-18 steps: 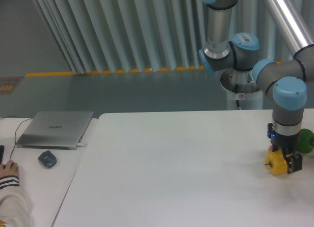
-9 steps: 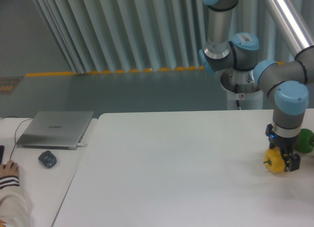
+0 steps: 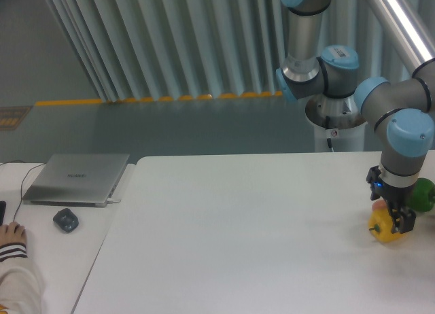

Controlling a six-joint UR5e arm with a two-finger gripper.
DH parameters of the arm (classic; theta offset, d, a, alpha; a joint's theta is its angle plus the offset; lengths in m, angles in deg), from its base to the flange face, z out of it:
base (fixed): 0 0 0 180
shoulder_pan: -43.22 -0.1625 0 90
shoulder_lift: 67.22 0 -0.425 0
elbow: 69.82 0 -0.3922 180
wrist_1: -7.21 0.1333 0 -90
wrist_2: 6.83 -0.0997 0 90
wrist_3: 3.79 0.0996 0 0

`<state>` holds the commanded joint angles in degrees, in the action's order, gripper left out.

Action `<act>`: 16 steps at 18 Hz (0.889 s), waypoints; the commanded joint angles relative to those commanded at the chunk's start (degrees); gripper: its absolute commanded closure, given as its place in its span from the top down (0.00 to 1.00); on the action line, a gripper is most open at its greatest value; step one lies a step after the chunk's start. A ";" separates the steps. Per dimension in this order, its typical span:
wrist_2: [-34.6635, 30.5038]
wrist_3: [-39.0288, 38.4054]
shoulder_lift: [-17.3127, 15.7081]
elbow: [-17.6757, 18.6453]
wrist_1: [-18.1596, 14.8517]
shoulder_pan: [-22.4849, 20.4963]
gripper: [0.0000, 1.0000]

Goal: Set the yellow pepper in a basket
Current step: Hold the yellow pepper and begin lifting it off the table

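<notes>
The yellow pepper (image 3: 382, 228) is at the table's right side, resting on the white tabletop, stem end pointing left. My gripper (image 3: 394, 222) points straight down and is open above the pepper, its dark fingers partly hiding the pepper's right half. No basket is in view.
A green pepper (image 3: 425, 194) lies right behind the gripper near the frame's right edge, with a small orange-pink ball (image 3: 376, 206) peeking out beside the wrist. A laptop (image 3: 76, 179) and mouse (image 3: 66, 220) sit on the left desk, with a person's hand (image 3: 11, 236) at the edge.
The gripper has drifted slightly to the right and a little up. The small orange-pink ball now shows beside the wrist.
</notes>
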<state>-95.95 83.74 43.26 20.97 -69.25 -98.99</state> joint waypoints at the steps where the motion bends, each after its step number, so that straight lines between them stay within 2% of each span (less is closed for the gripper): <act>1: -0.09 -0.09 0.17 0.09 0.00 0.09 1.00; 13: -0.09 -0.17 2.11 -0.18 1.40 -0.26 1.00; 16: -0.17 0.00 2.11 -0.44 1.58 -1.14 0.78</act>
<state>-96.13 83.74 45.37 20.53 -67.67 -100.13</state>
